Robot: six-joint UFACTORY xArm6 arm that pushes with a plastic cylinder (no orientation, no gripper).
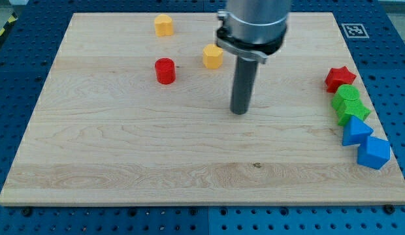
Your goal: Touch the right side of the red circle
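Note:
The red circle block (165, 70) stands on the wooden board at the view's upper left of centre. My tip (239, 111) rests on the board to the view's right of it and a little lower, well apart from it. A yellow block (213, 57) sits between them, higher up, just left of the rod.
Another yellow block (164, 25) sits near the view's top. Along the view's right edge stand a red star (339, 78), two green blocks (347, 96) (355, 111), and two blue blocks (356, 131) (373, 153). The wooden board (124, 163) lies on a blue perforated table.

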